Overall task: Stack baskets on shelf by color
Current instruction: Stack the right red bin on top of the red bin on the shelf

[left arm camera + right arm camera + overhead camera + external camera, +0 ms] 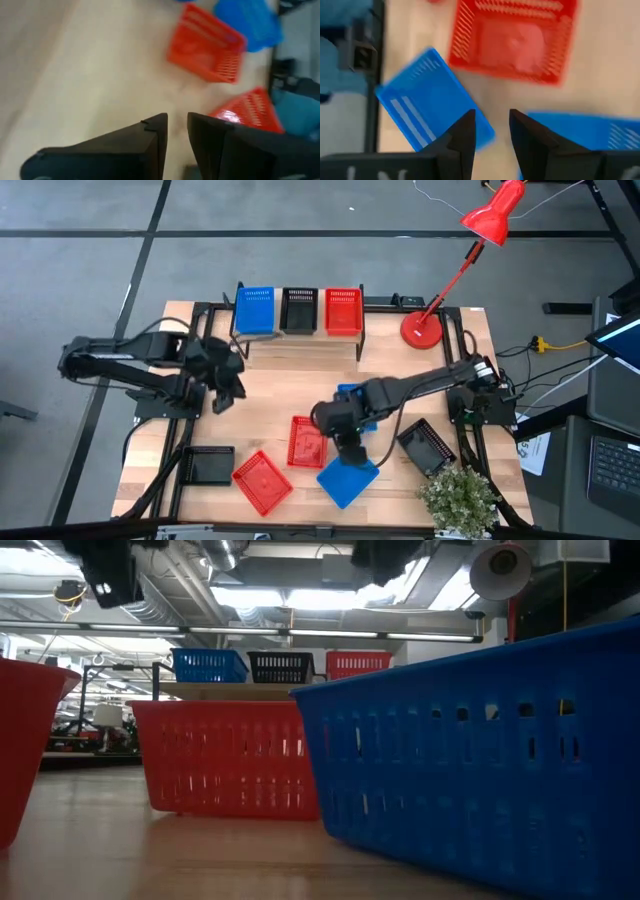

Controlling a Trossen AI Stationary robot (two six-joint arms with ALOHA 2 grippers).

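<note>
On the shelf (300, 348) at the far edge stand a blue basket (255, 310), a black basket (298, 310) and a red basket (343, 311) side by side. The right gripper (350, 448) hovers over the surface (270, 395) between a red basket (306, 442) and a blue basket (348, 479), jaws slightly apart and empty. The left gripper (222, 390) moves near the shelf's left end, jaws narrowly apart, holding nothing.

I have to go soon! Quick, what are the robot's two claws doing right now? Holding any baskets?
Left gripper: empty, fingers slightly apart, above bare table.
Right gripper: open, empty, over the blue basket.
</note>
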